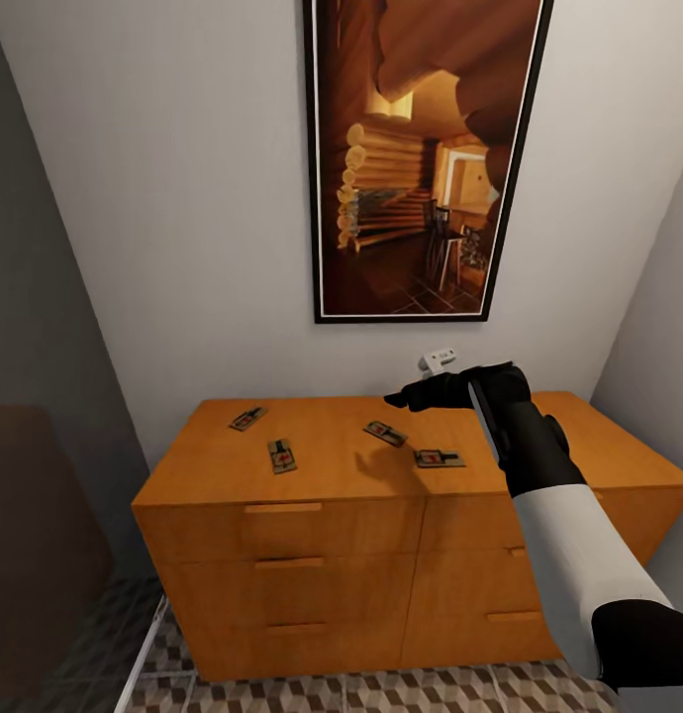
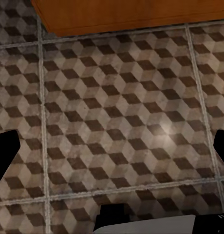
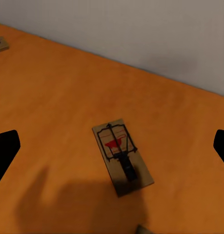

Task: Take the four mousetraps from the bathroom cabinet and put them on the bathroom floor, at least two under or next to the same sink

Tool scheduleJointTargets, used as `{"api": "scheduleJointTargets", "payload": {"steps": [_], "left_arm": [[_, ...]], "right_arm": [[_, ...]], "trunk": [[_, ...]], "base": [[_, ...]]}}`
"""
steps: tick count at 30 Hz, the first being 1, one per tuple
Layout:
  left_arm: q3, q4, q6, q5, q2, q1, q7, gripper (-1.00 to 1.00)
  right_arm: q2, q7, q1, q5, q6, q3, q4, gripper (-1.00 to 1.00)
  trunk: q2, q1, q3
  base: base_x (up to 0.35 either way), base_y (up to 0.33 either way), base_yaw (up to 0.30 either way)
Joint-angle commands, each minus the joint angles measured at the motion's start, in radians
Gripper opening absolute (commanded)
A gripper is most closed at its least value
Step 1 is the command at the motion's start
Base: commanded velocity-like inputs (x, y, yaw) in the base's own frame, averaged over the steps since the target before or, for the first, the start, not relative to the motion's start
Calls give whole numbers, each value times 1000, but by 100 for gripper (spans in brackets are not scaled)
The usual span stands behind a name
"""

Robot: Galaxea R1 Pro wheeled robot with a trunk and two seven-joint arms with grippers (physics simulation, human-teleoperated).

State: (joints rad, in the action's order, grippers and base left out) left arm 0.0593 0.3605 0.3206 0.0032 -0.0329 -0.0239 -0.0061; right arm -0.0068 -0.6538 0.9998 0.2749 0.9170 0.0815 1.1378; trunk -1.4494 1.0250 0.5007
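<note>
Four mousetraps lie on top of the orange-brown cabinet [image 1: 322,515]: two toward its left [image 1: 247,418] [image 1: 281,456] and two nearer the middle [image 1: 385,433] [image 1: 439,458]. My right gripper [image 1: 406,398] hovers open above the cabinet top, just over the middle pair and touching none of them. In the right wrist view one mousetrap [image 3: 121,157] lies flat between the spread black fingers [image 3: 5,151], well below them. My left gripper [image 2: 112,151] is open and empty over the cube-patterned bathroom floor [image 2: 117,112], close to the cabinet's base [image 2: 131,14].
A tall framed picture [image 1: 421,158] hangs on the white wall behind the cabinet. A small white fitting [image 1: 440,358] sits on my right gripper. A dark wall closes in on the left, a pale wall on the right. Patterned tiles [image 1: 381,693] run along the cabinet's foot.
</note>
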Motion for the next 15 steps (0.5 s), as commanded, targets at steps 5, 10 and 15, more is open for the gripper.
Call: {"api": "scheduleJointTargets", "payload": {"steps": [5, 10, 15], "left_arm": [[7, -38, 3, 1, -1, -1, 2, 100], [7, -123, 4, 0, -2, -1, 4, 100], [6, -193, 15, 0, -9, -1, 4, 100]], "right_arm": [[-1, -8, -1, 10, 2, 1, -7, 100], [-1, -8, -1, 10, 2, 1, -15, 100], [-1, -7, -1, 10, 2, 1, -18, 100]], "trunk": [[-1, 0, 4], [-1, 0, 5], [-1, 0, 6]], "base": [[6, 2, 0], [1, 0, 0], [0, 0, 0]]}}
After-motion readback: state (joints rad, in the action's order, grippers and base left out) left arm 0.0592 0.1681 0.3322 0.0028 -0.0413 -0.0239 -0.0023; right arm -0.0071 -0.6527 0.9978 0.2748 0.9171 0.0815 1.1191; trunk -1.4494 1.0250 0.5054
